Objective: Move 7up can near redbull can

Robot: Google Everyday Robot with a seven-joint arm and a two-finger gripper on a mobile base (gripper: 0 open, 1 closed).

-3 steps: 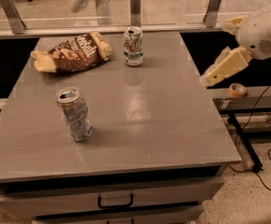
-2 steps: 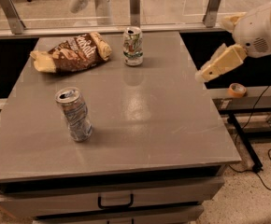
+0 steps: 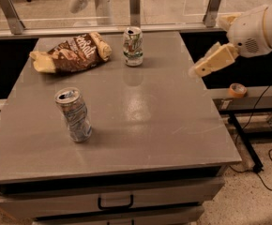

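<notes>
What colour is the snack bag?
Bag brown, camera view; claw hovers right of table.

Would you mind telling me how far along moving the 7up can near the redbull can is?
Nothing looks done: the short white-and-green 7up can stands at the far edge of the grey table, well apart from the slim silver-blue redbull can front left. The end effector hovers by the right edge, touching neither. Grasping and moving are left.

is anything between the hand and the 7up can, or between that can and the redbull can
Nothing visible. The hand hovers off the right edge of the table, with bare tabletop between it and the 7up can. From there to the redbull can is bare too; the chip bag lies left of that line.
</notes>
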